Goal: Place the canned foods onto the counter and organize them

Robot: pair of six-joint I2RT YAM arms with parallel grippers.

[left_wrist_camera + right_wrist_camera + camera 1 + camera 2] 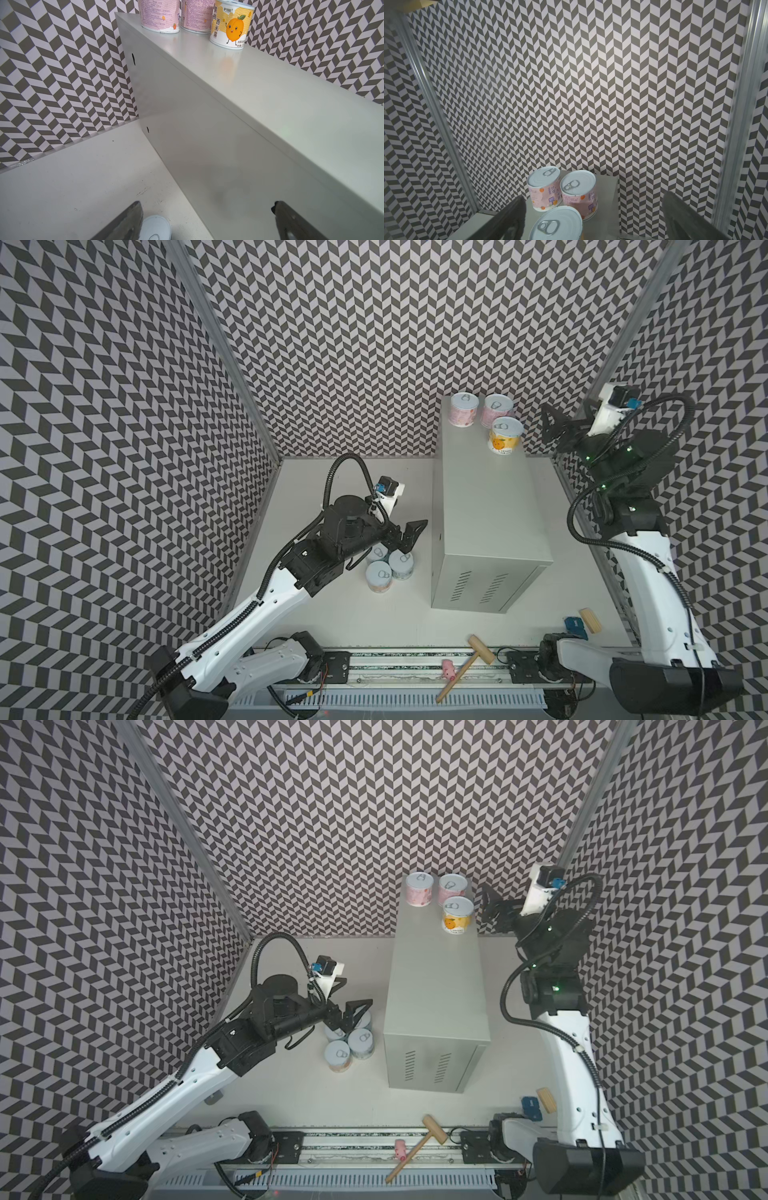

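My right gripper (555, 427) is spread wide and empty, just right of the orange can (505, 435), which stands with two pink cans (463, 409) at the far end of the counter (490, 506). My left gripper (413, 537), equally wide and empty, hovers over more cans (378, 574) on the table (332, 614), left of the counter.
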